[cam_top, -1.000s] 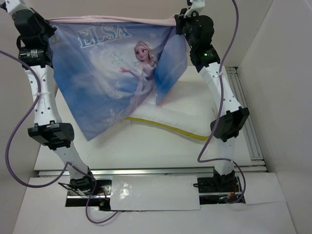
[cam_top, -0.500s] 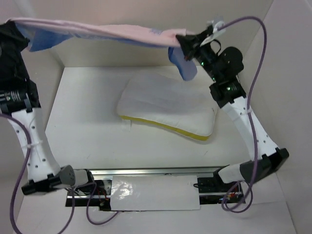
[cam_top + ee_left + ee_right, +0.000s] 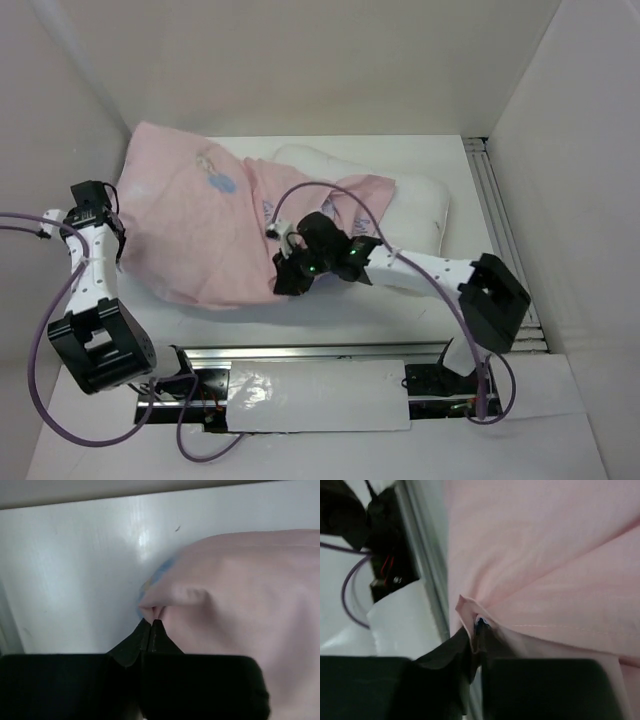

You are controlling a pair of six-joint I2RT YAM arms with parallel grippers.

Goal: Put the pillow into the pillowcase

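The left gripper point(image 3: 150, 625) and right gripper point(image 3: 477, 630) each pinched the limp, light pillowcase point(image 3: 200, 230); its hem corners seemed the surest hold.

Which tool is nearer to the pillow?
Right. The right tool pinches the pillowcase close beside the pillow, on its near side; the left tool pinches the pillowcase's left edge, well away from the pillow.

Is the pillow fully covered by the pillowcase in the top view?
No, one white end of the pillow lies bare beyond the pink pillowcase.
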